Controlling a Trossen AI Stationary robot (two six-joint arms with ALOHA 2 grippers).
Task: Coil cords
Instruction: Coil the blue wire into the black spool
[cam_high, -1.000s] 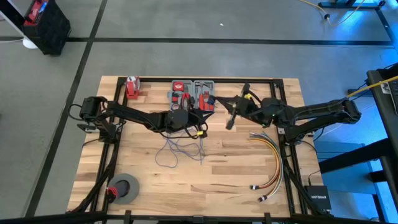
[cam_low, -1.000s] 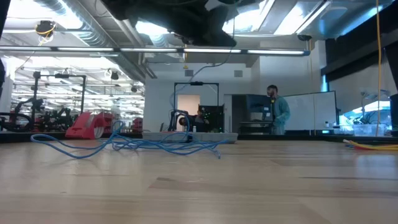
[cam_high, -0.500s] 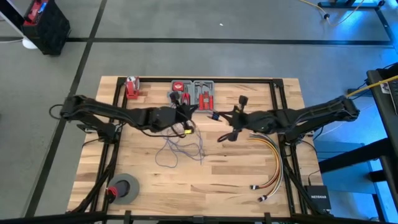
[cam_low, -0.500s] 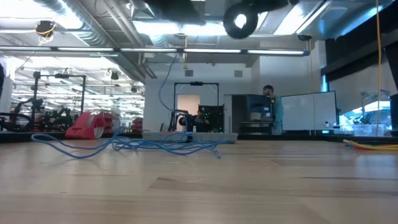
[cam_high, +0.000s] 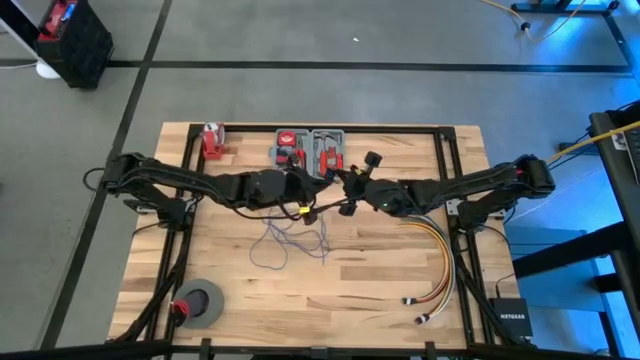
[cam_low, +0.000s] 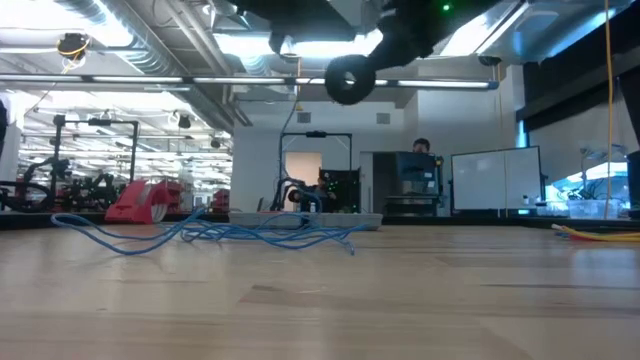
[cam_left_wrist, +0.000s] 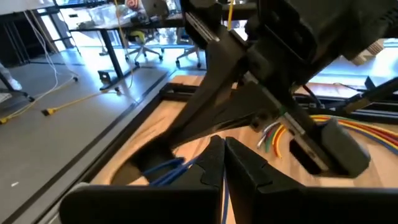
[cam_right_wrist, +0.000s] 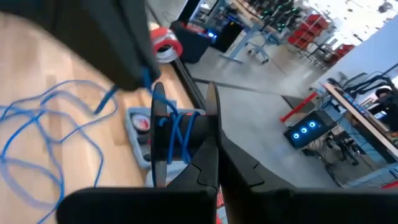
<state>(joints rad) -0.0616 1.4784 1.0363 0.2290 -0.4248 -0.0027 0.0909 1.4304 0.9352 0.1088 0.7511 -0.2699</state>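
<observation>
The cords (cam_high: 288, 240) are thin blue wires lying in a loose tangle on the wooden table (cam_high: 380, 300), left of centre; the low view shows the cords (cam_low: 230, 232) flat on the boards. One strand (cam_low: 284, 150) rises from the tangle to the grippers. My left gripper (cam_high: 312, 206) and my right gripper (cam_high: 340, 204) meet tip to tip above the table's middle, both shut. The left wrist view shows my left gripper (cam_left_wrist: 224, 158) close behind the right arm. My right gripper (cam_right_wrist: 214, 162) has a small black spool with blue strands on it. My left gripper has a blue strand (cam_left_wrist: 169, 170) coming out beside its shut fingers, which point about level toward the table's right. The fingers hide the pinch itself. From there the cord hangs slack to the tangle. My right gripper has a small black spool with a few turns of blue cord (cam_right_wrist: 177, 132) on it in its shut fingers, which point about level toward the table's left. Whether a strand is also pinched between the fingers, I cannot tell. The turns are clear of the table.
A bundle of yellow, orange and red cables (cam_high: 440, 255) lies at the table's right. A grey roll of tape (cam_high: 200, 300) sits near the front left corner. A tool tray (cam_high: 310, 148) and a red object (cam_high: 212, 140) stand along the far edge.
My right gripper has come down and moved toward the table's left, tipping nearer to level, until it meets my left gripper. My left gripper has risen a little and rolled. The tangle on the table has stayed where it was.
</observation>
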